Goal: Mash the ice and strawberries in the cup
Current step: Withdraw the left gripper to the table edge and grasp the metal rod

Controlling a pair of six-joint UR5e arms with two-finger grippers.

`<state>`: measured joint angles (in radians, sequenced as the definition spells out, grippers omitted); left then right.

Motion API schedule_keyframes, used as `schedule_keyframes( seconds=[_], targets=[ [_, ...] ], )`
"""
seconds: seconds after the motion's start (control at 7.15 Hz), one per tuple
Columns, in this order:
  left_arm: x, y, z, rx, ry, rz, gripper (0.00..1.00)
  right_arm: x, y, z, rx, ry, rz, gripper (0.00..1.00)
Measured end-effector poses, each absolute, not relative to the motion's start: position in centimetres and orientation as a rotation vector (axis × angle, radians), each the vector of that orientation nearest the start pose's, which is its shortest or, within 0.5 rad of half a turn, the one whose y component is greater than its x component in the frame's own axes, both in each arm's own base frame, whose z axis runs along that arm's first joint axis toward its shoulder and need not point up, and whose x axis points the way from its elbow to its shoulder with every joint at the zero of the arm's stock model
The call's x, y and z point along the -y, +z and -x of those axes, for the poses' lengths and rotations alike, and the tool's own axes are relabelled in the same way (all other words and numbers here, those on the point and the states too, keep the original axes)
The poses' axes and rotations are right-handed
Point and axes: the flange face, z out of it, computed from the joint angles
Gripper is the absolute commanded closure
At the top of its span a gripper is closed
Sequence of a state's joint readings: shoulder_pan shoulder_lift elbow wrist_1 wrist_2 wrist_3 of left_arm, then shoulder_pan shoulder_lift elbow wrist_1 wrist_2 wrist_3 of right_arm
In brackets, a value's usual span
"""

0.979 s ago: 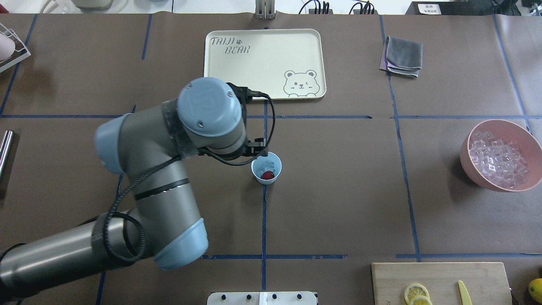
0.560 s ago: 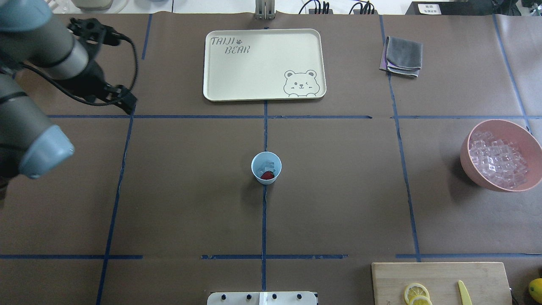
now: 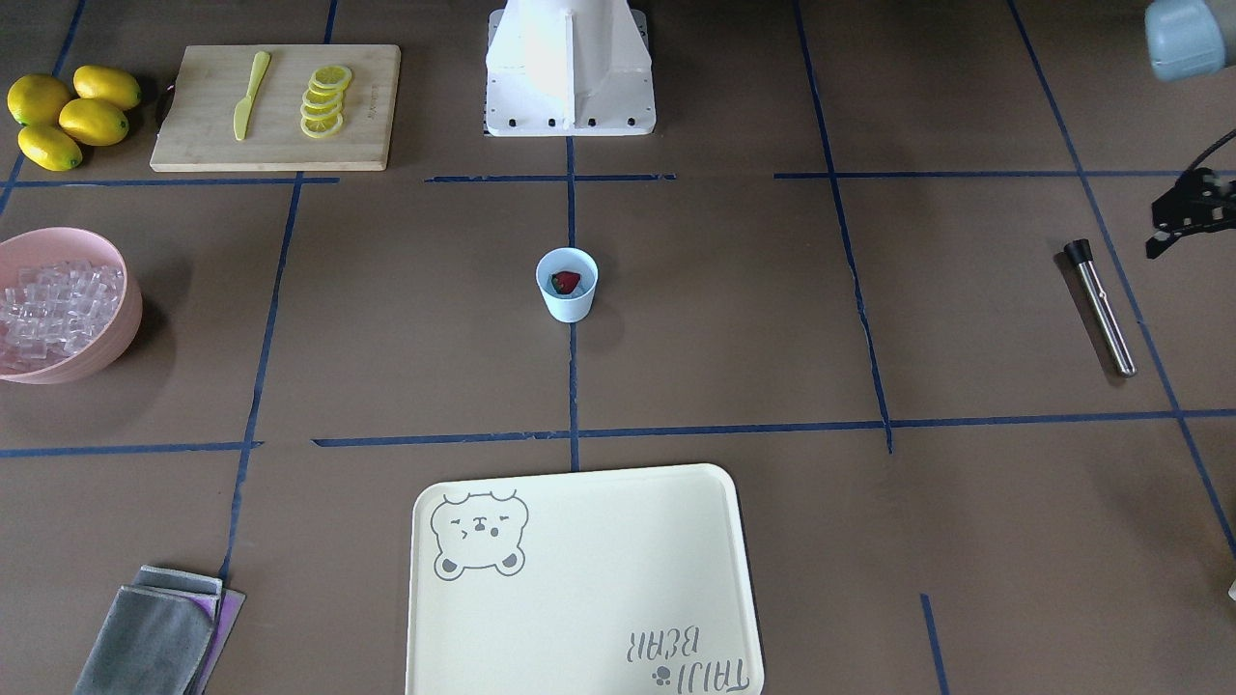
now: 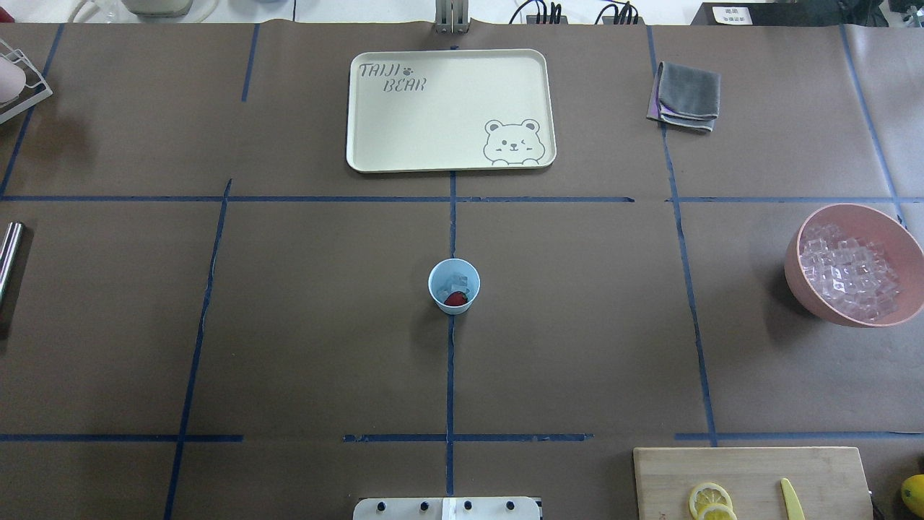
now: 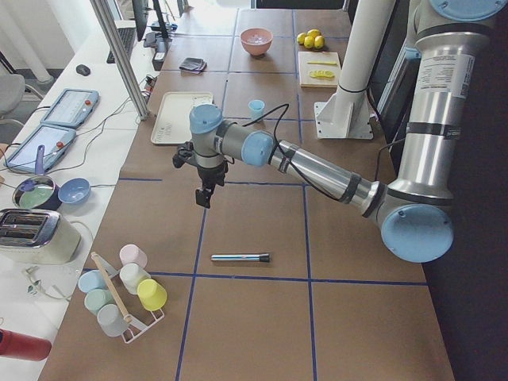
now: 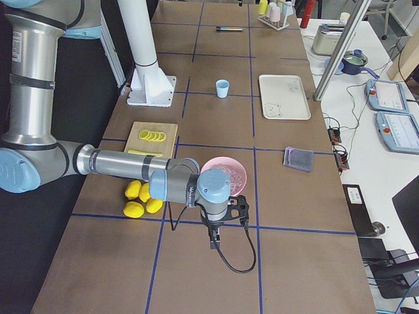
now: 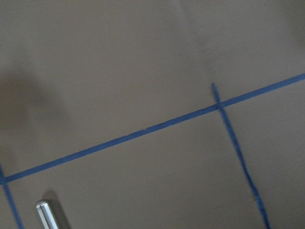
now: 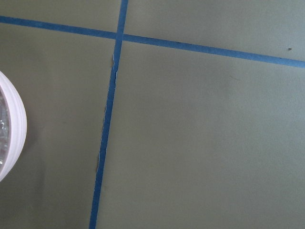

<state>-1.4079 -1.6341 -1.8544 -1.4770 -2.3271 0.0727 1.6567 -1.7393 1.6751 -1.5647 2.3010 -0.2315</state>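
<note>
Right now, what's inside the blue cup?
Inside the cup sit a red strawberry and some clear ice cubes beside it. The cup's bottom beneath them is covered, so anything lying under them cannot be seen.

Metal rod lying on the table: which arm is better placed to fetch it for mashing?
Probably left. The left tool hangs near the metal rod, on the same side of the cup. The right tool is at the far end, beside the pink bowl.
</note>
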Motion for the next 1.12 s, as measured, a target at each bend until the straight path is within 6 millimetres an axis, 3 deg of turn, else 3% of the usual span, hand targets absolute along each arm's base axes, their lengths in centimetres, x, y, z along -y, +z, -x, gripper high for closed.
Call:
schedule_keyframes(
  seconds=[0.14, 0.28, 0.56, 0.7, 1.12],
  targets=[
    [50.9, 53.4, 1.1, -0.807, 0.317, -0.193, 0.00, 40.9, 68.6, -10.2, 0.730, -0.118, -0.062, 0.01],
    [50.5, 56.0, 2.4, -0.838, 0.290, -0.166, 0.00, 40.9, 68.4, -10.2, 0.729, -0.119, -0.065, 0.01],
    [50.7, 58.6, 2.6, -0.859, 0.186, -0.146, 0.00, 40.9, 68.1, -10.2, 0.728, -0.121, -0.072, 0.01],
    [50.9, 60.2, 1.3, -0.862, 0.148, -0.158, 0.00, 40.9, 68.0, -10.2, 0.728, -0.122, -0.073, 0.01],
    [50.7, 66.4, -7.0, -0.813, 0.098, -0.197, 0.00, 40.7, 67.9, -10.2, 0.729, -0.121, -0.073, 0.01]
  ],
)
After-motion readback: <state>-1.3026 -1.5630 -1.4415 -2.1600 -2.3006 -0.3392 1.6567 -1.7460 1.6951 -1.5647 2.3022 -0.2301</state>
